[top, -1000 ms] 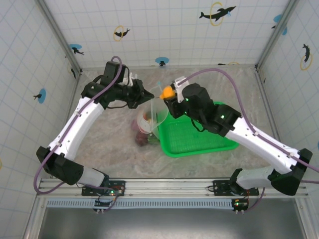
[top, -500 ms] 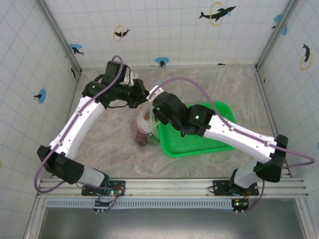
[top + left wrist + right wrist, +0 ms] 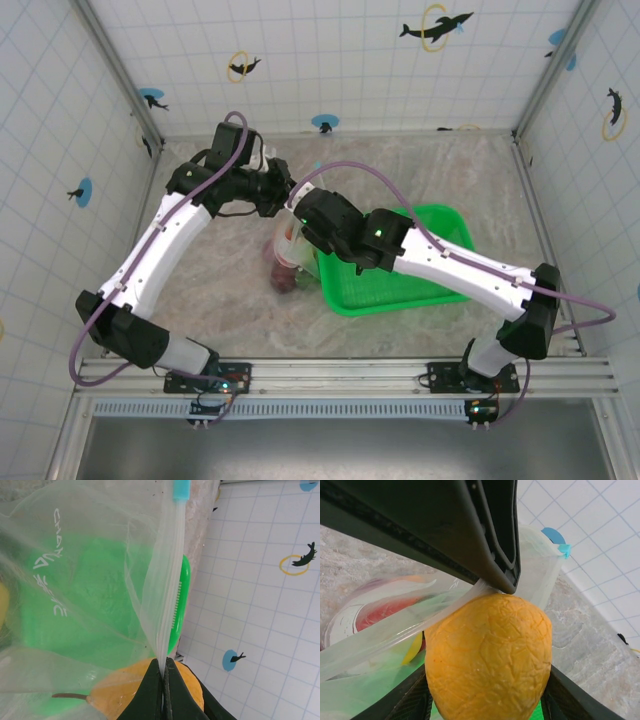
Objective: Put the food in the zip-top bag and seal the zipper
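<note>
While the bag hangs open: several pieces of food (image 3: 284, 277) already sit low in the zip-top bag (image 3: 291, 246). Maroon and red shapes show through the plastic from above. The right wrist view shows a red piece (image 3: 385, 612) and a yellow one (image 3: 413, 650) inside.
Piece in hand: the orange fruit (image 3: 490, 655) is clamped between the fingers of the right claw (image 3: 485, 692), which is closed on it.
Fruit against bag: it is right at the mouth, touching the rim strip. I cannot tell whether it has passed the rim.
Left claw (image 3: 163, 677): pinched tight on the zipper (image 3: 172, 595), holding that rim up. In its own wrist view the orange fruit sits at 7 o'clock of the fingertips, seen through the plastic.
Zipper end: the pale-blue end piece (image 3: 564, 549) lies at 1 o'clock of the fruit.
Green basket (image 3: 400, 280): at 4 o'clock of the bag, just beside it. The right arm hides part of its floor, so I cannot tell whether more food waits there.
Left to do, by my reading: drop this fruit in, load any food not yet bagged, then press the unsealed zipper shut along its length.
</note>
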Robot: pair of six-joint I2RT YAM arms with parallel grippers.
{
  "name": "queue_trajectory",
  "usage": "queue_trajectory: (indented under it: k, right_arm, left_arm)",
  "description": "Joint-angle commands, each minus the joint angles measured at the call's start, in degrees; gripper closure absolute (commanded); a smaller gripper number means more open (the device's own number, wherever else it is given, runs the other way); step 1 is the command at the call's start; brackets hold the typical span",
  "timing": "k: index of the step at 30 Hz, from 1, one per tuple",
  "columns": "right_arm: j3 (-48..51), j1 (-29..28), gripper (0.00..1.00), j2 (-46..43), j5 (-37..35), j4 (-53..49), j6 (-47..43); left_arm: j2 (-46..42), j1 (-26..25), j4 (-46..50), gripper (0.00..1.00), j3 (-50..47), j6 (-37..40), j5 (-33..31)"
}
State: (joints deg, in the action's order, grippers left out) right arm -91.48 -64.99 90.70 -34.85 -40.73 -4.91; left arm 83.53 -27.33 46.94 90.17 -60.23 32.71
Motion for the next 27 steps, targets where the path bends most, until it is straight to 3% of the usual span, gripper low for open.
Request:
queue_trajectory:
  k: [1, 15, 27]
  right_arm:
    - [-2.4, 0.3, 0.45, -1.1, -1.1, -0.5, -1.5]
    - [1.2, -0.6, 0.45, -5.9, -6.7, -1.1, -7.4]
    - [1.6, -1.8, 0.46, -2.1, -13.8, -0.1, -11.2]
  left_arm:
    - [0.0, -0.4, 0.2, 1.00, 0.8, 0.6, 0.6]
    - [-0.4, -0.4, 2.6, 1.00, 1.6, 2.0, -0.9]
    - [-1.8, -0.4, -1.7, 1.00, -0.2, -0.3, 2.7]
